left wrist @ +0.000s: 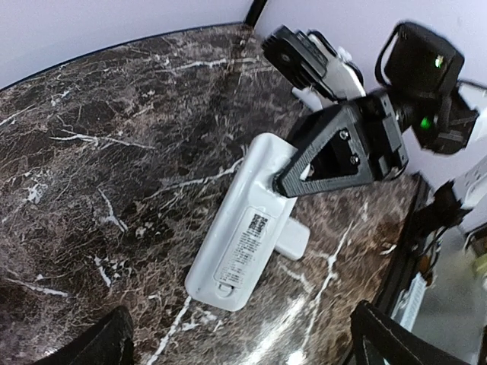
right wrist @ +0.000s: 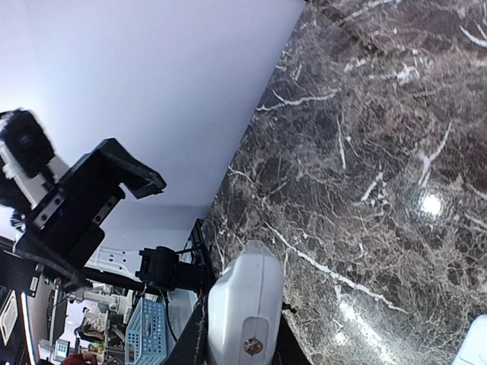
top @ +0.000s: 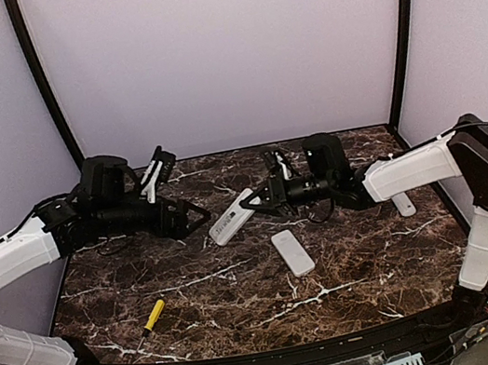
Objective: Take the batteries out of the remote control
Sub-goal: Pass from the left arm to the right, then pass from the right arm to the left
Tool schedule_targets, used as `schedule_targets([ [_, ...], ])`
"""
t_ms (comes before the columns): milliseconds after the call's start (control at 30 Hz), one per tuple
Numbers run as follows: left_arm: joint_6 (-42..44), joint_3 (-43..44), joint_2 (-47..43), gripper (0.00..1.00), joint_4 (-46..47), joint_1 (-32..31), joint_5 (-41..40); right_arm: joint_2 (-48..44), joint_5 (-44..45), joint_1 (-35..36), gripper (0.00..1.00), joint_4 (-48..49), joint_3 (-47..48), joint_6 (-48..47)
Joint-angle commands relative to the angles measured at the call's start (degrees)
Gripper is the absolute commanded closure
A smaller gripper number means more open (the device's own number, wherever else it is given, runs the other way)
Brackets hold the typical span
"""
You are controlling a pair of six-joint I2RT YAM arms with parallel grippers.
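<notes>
My right gripper (top: 255, 201) is shut on one end of a white remote (top: 230, 218), held high over the marble table. In the left wrist view the remote (left wrist: 243, 228) shows its back with a label, its cover closed. One black right finger (left wrist: 335, 152) lies across its far end. In the right wrist view the remote (right wrist: 247, 296) sits end-on between my right gripper's (right wrist: 243, 342) dark fingers. My left gripper (top: 191, 213) is open and empty just left of the remote's free end; its fingertips (left wrist: 114, 342) stand wide apart. No batteries are in view.
A second white remote (top: 292, 251) lies on the table in front of the held one. A small white piece (top: 403, 204) lies under the right arm. A yellow-handled screwdriver (top: 154, 315) lies at the front left. A white corner (left wrist: 293, 239) shows from beneath the held remote.
</notes>
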Motion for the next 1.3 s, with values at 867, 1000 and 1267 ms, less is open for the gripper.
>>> schedule_targets([
  [867, -30.68, -7.55, -1.70, 0.37, 17.41, 5.66, 18.89, -11.80, -2.91, 0.47, 1.00, 16.37, -3.66, -8.65],
  [1000, -31.32, -7.51, -1.66, 0.39, 17.97, 5.72, 18.60, -11.63, -2.75, 0.73, 1.00, 15.52, -3.41, -9.46],
  [1267, -32.30, -7.60, -1.27, 0.41, 18.80, 5.71, 19.09, -11.60, -2.57, 1.03, 1.00, 14.98, -3.36, -10.02],
])
